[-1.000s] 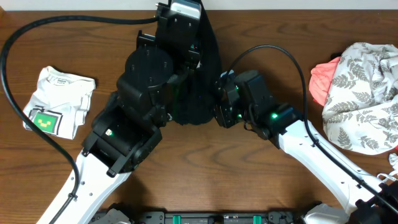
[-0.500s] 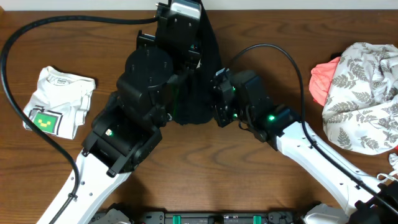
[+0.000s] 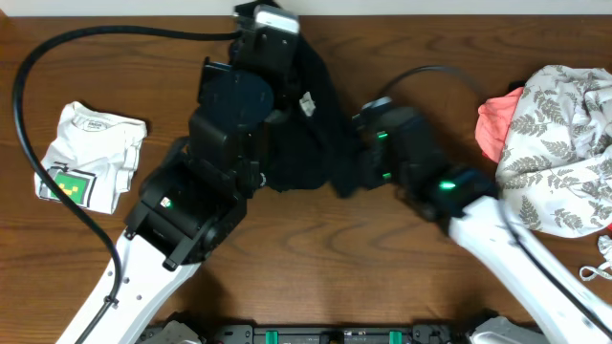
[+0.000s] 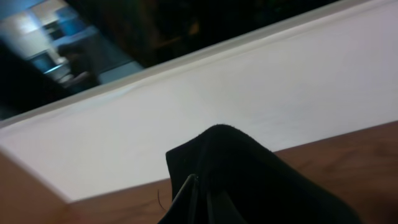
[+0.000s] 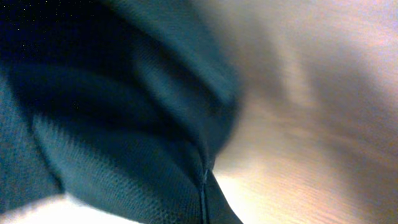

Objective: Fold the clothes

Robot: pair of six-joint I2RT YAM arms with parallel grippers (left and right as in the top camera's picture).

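Presently I log both sets of fingers clenched on the black garment (image 3: pixel 308 143), which hangs in the air between the arms, left gripper (image 3: pixel 292 81) pinching a raised fold toward the far edge, right gripper (image 3: pixel 352 174) nipping its near side.

From above, the left arm (image 3: pixel 225 134) covers much of the black garment (image 3: pixel 320 134), and where either arm meets the fabric is hidden. The right arm (image 3: pixel 449 186) is blurred. Its wrist view is only smeared dark cloth over blurred wood. The garment's white tag (image 3: pixel 307 102) is too small to read. The leaf-print cloth (image 3: pixel 564 143) runs off the right edge.
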